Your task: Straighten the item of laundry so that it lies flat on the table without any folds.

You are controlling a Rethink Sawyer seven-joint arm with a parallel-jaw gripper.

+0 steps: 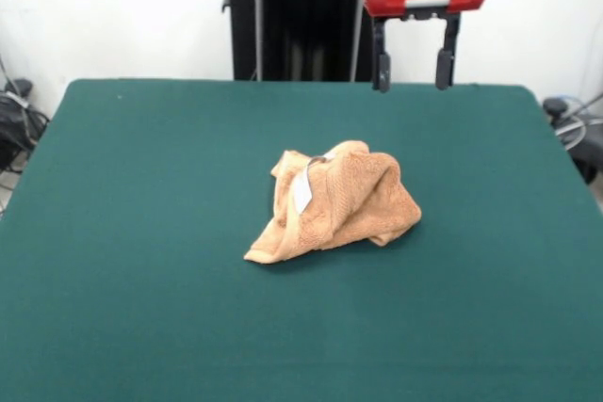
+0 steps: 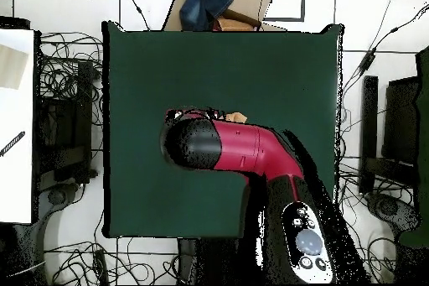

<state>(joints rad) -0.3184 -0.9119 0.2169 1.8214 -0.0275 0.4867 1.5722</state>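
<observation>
An orange-tan towel (image 1: pixel 332 202) sits crumpled in a loose mound near the middle of the green table (image 1: pixel 122 233), in a front view of the work area. Reading from the left, a flattened corner of the cloth trails out toward the near left and rests on the felt; next comes a small white label (image 1: pixel 301 193), turned outward on the left face of the heap; then the bulk of the mound rises to a rounded fold at the top and drops to a tucked lobe on the right. Farther right and well apart from the cloth, the gripper (image 1: pixel 414 68) hangs from its red housing above the far edge of the table, its two dark fingers (image 1: pixel 382 65) spread wide with nothing between them. In the overhead view the red and black arm (image 2: pixel 243 147) covers most of the cloth, leaving only a sliver of orange showing beside it. The terry cloth looks light, soft and limp, likely to sag and drag on the felt rather than slide cleanly, and not at all fragile. The trailing near-left corner appears the best place to pinch, since it lies in a thin layer clear of the heap; a grab at the top fold would probably lift several layers at once.
</observation>
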